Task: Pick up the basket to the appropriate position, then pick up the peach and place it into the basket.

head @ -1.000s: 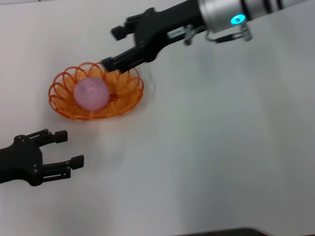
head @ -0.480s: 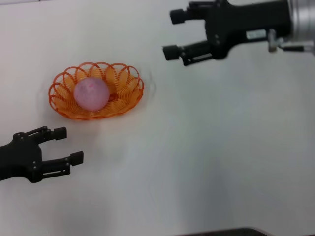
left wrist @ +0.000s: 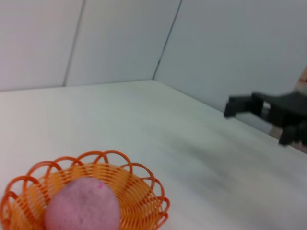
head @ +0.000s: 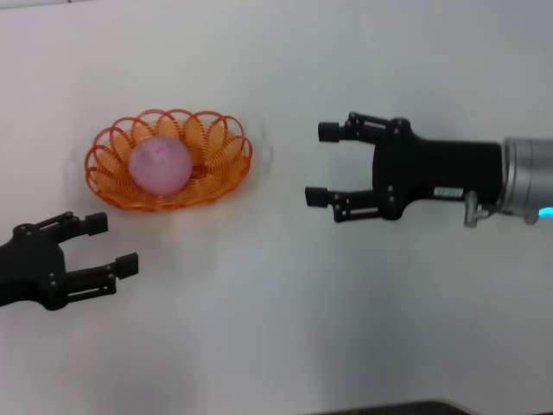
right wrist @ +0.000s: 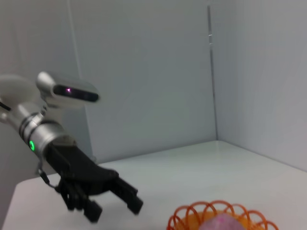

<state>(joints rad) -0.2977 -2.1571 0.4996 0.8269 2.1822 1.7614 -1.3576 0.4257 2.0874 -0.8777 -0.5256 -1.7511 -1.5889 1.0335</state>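
Peach [head: 160,166] in the basket [head: 226,169], and that's what we're looking at: the pink fruit sits in the orange wire bowl toward its left end, on the white table [head: 285,328]. By our reading the placing is done, so what matters now is how the arms stand relative to the load.

We've got the right gripper [head: 321,164] well apart from the basket on its right side, fingers spread wide and holding nothing, the tips pointing back toward the scalloped rim. The basket's long axis runs across our view, left to right, so that gripper faces one narrow end. The left gripper [head: 111,245] sits nearer, just in front of the basket's long side and a little to the left, fingers also spread and empty. If anything needed a nudge, we'd say the left arm has the shorter reach.

Now the wrist cameras give us what the head view can't. The left wrist view looks low across the table and shows the peach [left wrist: 82,206] rising above the rim, with the right gripper [left wrist: 254,120] off in the distance. The right wrist view catches only the far edge of the basket [right wrist: 192,215] with the left gripper [right wrist: 115,206] to the left of it.
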